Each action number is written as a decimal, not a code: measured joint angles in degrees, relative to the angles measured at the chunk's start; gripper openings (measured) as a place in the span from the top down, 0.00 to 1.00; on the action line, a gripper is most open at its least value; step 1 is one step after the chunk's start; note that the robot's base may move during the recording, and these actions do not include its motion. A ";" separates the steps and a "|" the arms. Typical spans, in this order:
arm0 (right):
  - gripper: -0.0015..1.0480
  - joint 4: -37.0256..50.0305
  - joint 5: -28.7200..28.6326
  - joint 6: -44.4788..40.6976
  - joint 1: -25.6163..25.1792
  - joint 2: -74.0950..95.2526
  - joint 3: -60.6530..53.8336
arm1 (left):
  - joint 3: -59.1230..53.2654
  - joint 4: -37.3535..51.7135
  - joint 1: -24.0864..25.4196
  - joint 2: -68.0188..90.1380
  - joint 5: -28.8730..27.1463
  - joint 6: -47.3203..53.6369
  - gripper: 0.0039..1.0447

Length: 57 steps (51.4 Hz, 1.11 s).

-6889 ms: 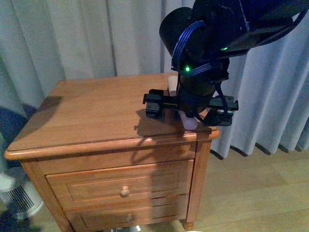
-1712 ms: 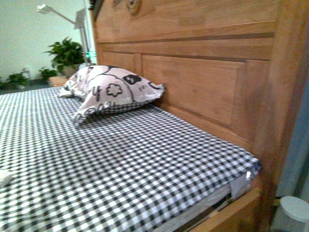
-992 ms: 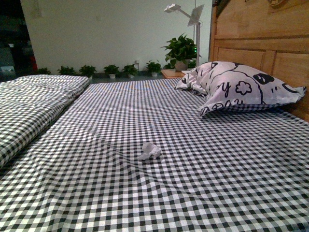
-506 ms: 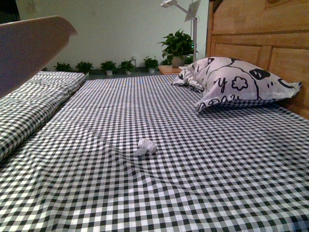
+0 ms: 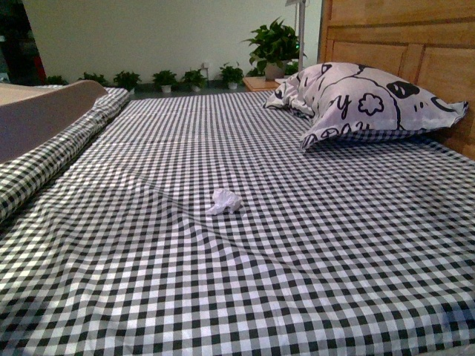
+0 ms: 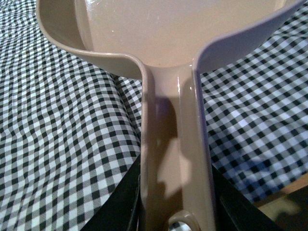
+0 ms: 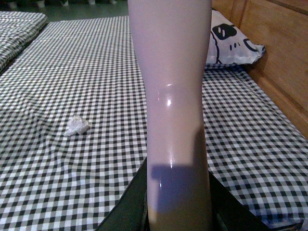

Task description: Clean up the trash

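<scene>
The trash (image 5: 225, 200) is a small crumpled white tissue wad lying on the checked bedsheet (image 5: 312, 245) near the middle of the bed; it also shows as the trash (image 7: 77, 125) in the right wrist view. My left gripper (image 6: 177, 211) is shut on the handle of the pinkish-beige dustpan (image 6: 168, 43), whose pan edge shows as the dustpan (image 5: 37, 115) at the far left of the front view. My right gripper (image 7: 178, 211) is shut on the pale brush handle (image 7: 173, 96), which points out over the bed; the bristles are out of view.
A white patterned pillow (image 5: 364, 100) leans against the wooden headboard (image 5: 415, 44) at the right. A rolled checked quilt (image 5: 44, 167) lies along the bed's left side. Potted plants (image 5: 274, 48) line the far wall.
The view swung from the nightstand to the bed, then tilted slightly downward. The dustpan has dropped lower at the left edge. The tissue wad has not moved on the sheet.
</scene>
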 joint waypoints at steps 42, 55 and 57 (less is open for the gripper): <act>0.82 0.00 0.02 0.00 0.00 0.00 0.00 | 9.22 7.63 -13.75 28.81 -1.99 11.80 0.74; 0.82 0.00 0.02 0.00 0.00 0.00 0.00 | 12.31 6.32 -15.39 34.05 -1.22 14.21 0.74; 0.82 0.00 0.02 0.00 0.00 0.00 0.00 | 12.37 6.08 -15.47 34.42 -1.16 14.58 0.74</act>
